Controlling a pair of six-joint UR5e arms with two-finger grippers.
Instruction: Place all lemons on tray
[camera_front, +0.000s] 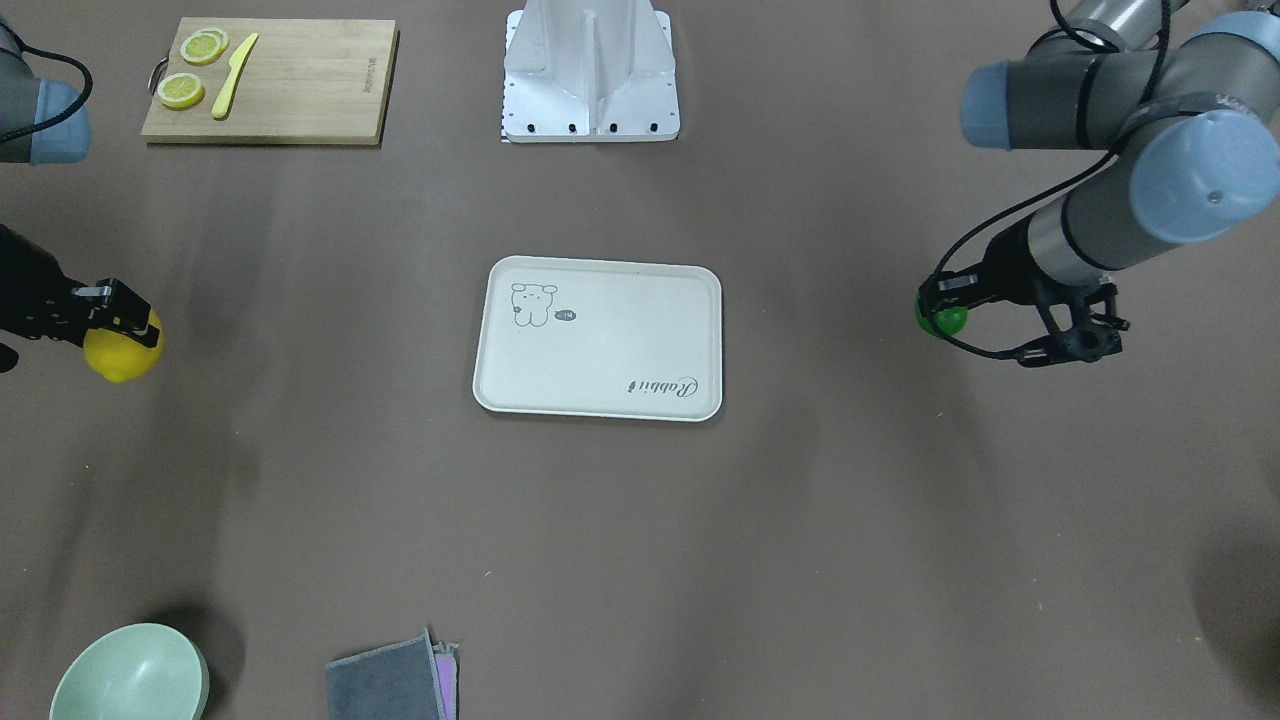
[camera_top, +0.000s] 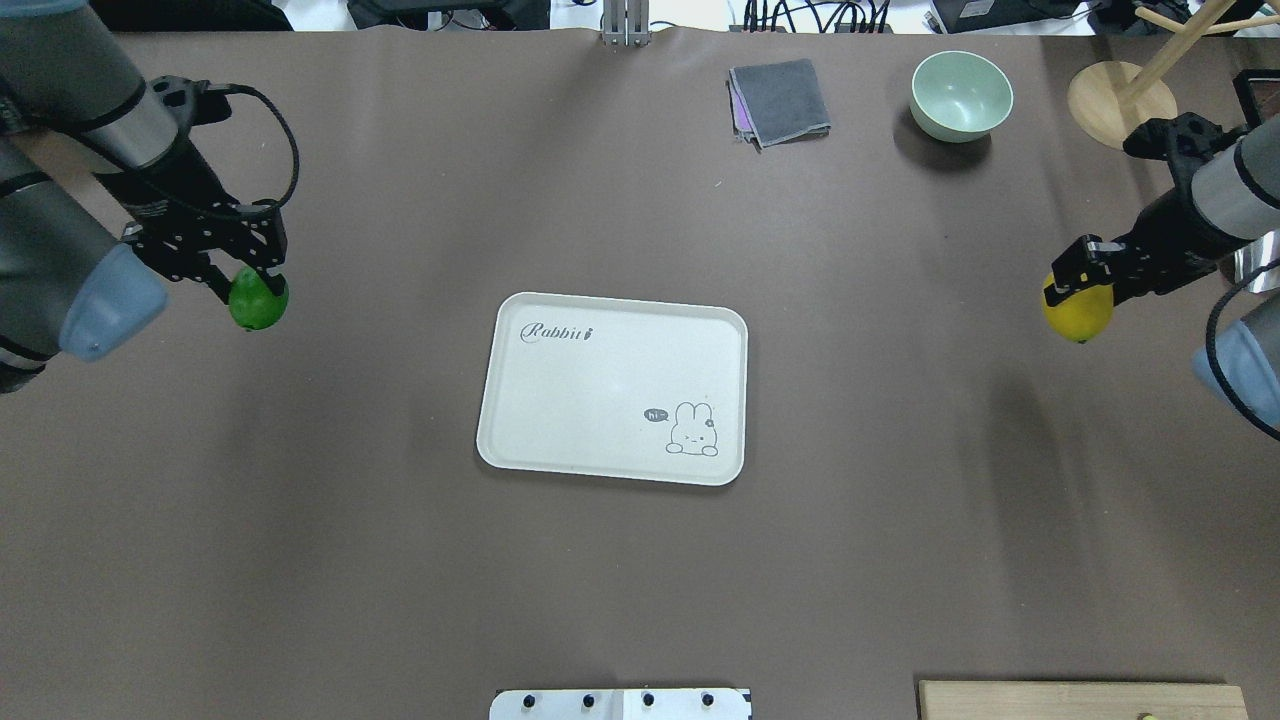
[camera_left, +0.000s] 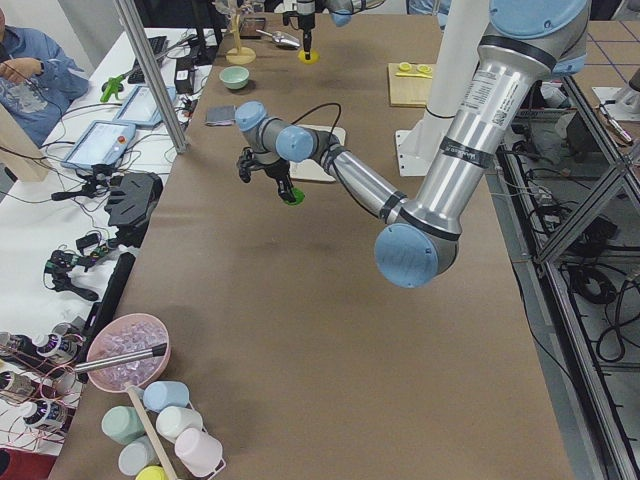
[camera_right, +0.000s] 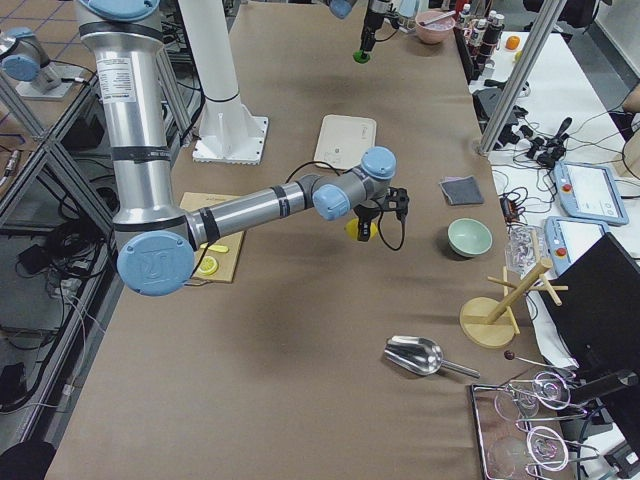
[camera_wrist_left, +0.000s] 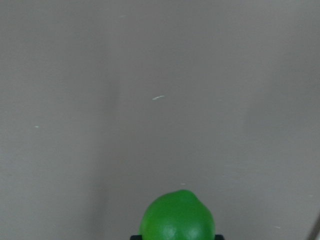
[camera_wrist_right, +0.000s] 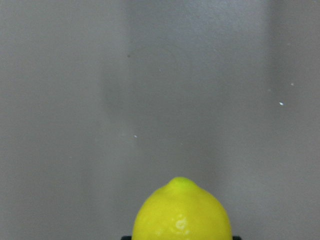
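Close under each wrist camera sits a lemon: the yellow lemon (camera_wrist_right: 182, 212) clamped in the right fingers (camera_top: 1062, 283), the green lemon (camera_wrist_left: 177, 217) clamped in the left fingers (camera_top: 272, 258). Both hang above the table (camera_top: 640, 600), well apart from the tray (camera_top: 612, 388) on opposite sides, seemingly held clear so each can be carried inward onto its bare surface.

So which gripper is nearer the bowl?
Right. The right gripper, holding the yellow lemon, is on the bowl's side; the left gripper, holding the green lemon, is far across, past the tray.
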